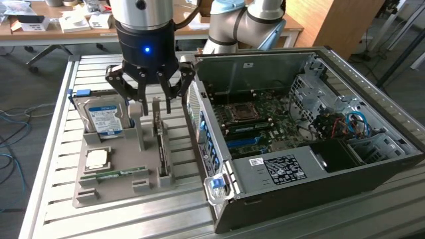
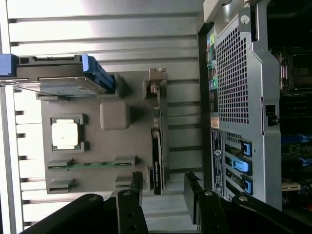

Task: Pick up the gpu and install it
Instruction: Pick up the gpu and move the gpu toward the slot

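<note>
The gpu (image 1: 160,144) is a thin dark card standing on edge in a slot of the grey holder (image 1: 106,191), on the side nearest the computer case. In the wrist view the gpu (image 2: 157,141) runs as a narrow dark strip along the holder (image 2: 122,146). My gripper (image 1: 155,110) hangs open just above the card's far end, one finger on each side and nothing between them. The wrist view shows the gripper (image 2: 164,190) with its two black fingers (image 2: 136,187) spread wider than the card and apart from it.
The holder also carries a silver hard drive with a blue label (image 1: 104,119), a square processor (image 1: 97,158) and a green memory stick (image 1: 113,174). The open computer case (image 1: 292,149) lies close beside the holder on the slatted metal table (image 1: 59,149), motherboard (image 1: 249,124) exposed.
</note>
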`<state>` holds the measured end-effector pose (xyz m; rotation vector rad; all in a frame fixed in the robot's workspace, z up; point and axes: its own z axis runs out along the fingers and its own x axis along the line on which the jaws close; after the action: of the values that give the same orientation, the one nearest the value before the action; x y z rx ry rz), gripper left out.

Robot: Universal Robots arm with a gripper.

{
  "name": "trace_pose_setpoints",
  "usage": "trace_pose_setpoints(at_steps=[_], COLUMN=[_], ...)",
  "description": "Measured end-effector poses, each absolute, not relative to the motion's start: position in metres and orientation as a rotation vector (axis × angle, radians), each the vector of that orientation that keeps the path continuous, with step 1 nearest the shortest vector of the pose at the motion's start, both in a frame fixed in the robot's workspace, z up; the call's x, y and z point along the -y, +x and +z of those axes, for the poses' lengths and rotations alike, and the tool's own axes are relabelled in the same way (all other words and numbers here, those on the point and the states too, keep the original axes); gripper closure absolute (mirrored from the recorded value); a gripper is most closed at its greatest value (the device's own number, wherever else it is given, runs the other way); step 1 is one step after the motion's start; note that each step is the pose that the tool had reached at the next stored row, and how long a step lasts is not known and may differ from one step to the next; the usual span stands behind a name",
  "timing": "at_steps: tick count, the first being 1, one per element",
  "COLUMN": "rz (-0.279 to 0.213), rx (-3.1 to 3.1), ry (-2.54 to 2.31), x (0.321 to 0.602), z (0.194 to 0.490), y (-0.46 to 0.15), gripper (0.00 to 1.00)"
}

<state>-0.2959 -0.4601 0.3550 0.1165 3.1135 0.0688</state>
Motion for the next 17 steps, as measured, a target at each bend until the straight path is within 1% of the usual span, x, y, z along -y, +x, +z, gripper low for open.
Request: trace_pose_setpoints(at_steps=[17], rz=[0.069], rx=[-3.112], ry=[0.116], x=[0.46], z=[0.326], y=[-0.296], gripper=[0.53])
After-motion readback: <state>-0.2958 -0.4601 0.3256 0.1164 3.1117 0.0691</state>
